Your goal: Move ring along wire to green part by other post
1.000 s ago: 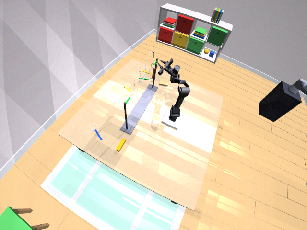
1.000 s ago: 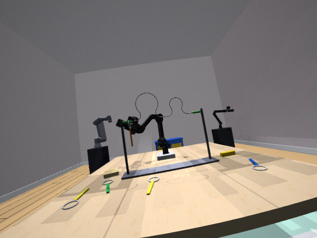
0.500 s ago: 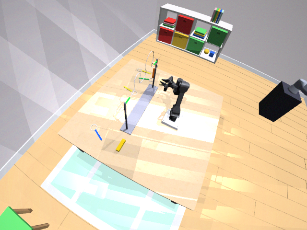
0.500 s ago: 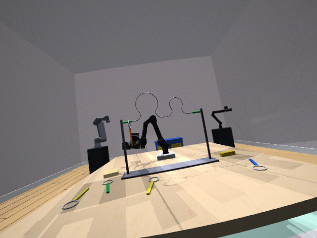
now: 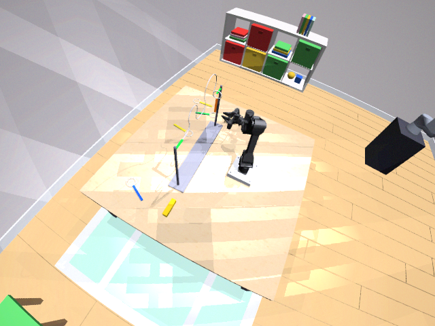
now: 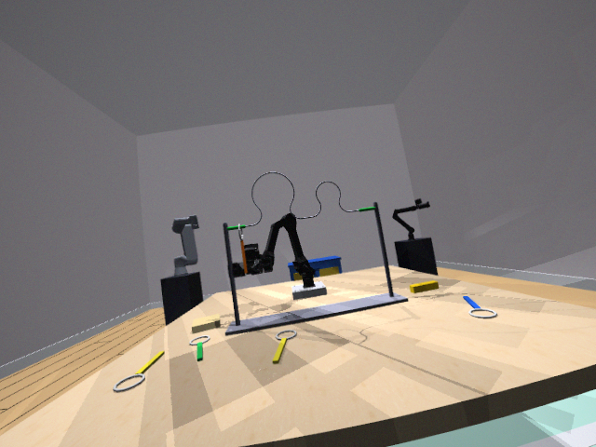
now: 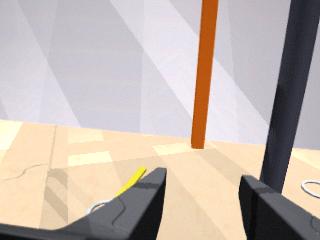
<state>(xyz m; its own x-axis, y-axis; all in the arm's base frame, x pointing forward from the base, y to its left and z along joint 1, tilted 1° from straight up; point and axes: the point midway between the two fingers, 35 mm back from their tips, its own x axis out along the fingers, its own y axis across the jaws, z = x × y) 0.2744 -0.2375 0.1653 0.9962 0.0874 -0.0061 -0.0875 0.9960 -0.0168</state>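
Note:
The orange handle (image 5: 216,105) (image 6: 244,257) (image 7: 204,75) hangs down from its ring (image 6: 241,236), which is around the green part (image 6: 233,227) beside one post (image 5: 215,121) (image 6: 233,289) (image 7: 292,75). My gripper (image 5: 224,119) (image 7: 202,180) is open and empty, on the robot-base side of the handle. In the wrist view the handle's lower end shows above the gap between the fingertips, and the post rises behind the right finger. The thin grey wire (image 6: 272,171) loops twice to the other green part (image 5: 179,144) (image 6: 367,209) at the other post (image 5: 177,168) (image 6: 384,254).
The posts stand on a grey base strip (image 5: 196,154) (image 6: 313,315). Loose rings with yellow (image 6: 279,350), green (image 6: 199,351) and blue (image 5: 137,193) (image 6: 471,302) handles lie on the table, with a yellow block (image 5: 169,207) (image 6: 424,287) and a tan block (image 6: 206,323).

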